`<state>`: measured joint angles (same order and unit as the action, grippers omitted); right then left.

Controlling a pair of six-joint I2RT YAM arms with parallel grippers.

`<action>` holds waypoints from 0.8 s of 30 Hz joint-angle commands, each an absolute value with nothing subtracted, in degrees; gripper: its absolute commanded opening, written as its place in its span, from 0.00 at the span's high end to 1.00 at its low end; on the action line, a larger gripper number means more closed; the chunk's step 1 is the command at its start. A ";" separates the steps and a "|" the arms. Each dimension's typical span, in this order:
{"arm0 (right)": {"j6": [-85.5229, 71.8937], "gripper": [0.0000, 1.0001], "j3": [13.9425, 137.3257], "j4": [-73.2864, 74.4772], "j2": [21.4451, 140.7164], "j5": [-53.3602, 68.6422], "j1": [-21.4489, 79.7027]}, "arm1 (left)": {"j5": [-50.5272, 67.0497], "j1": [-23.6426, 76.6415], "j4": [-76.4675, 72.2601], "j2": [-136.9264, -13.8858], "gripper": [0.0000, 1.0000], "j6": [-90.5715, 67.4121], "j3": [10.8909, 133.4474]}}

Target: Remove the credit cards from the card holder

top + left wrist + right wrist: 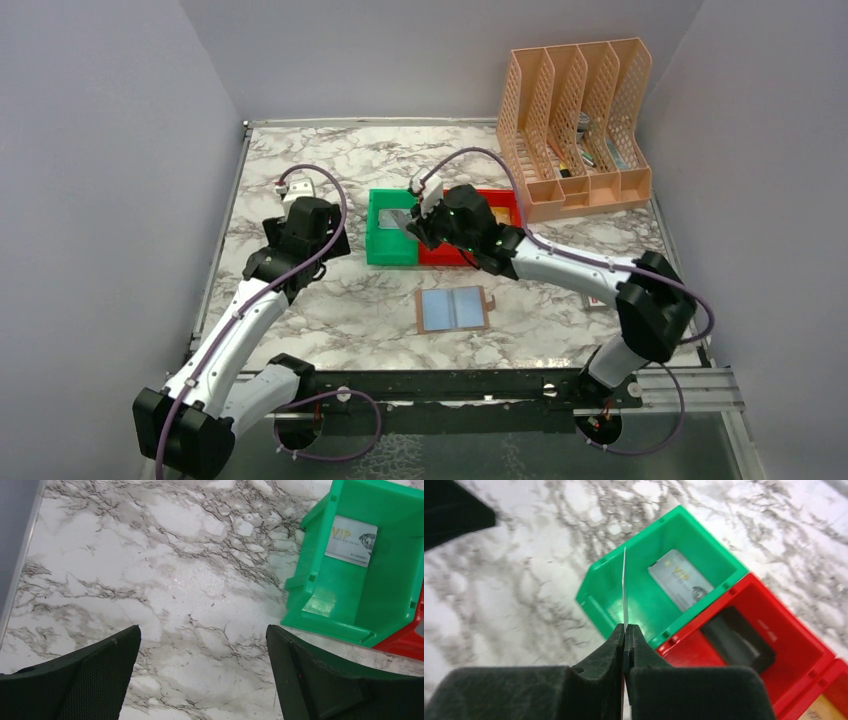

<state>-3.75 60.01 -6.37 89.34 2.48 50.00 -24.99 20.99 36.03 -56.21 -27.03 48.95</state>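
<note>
The card holder [453,310] lies open on the marble, its light blue lining up, near the front centre. My right gripper [625,627] is shut on a thin credit card [624,587], seen edge-on above the green bin [600,575]. A silver VIP card [681,580] lies flat inside that bin. The red bin [794,630] beside it holds a black card [731,640], and a gold card [824,710] shows at the corner. My left gripper [202,630] hangs open over bare marble, left of the green bin [320,587], with nothing between its fingers.
A peach mesh file organiser [575,125] stands at the back right. The red bin [500,200] and green bin [378,245] sit side by side mid-table. Grey walls close in the table's left, back and right sides.
</note>
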 commanded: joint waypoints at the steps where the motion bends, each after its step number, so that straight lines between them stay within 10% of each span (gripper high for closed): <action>1: 8.13 0.99 68.34 -1.17 98.16 -5.05 50.80 | -31.56 20.59 37.03 -51.88 0.01 -27.39 48.66; 24: 37.47 0.99 90.94 4.72 123.25 -14.56 51.46 | -36.12 20.38 37.05 -44.37 0.01 -29.07 47.81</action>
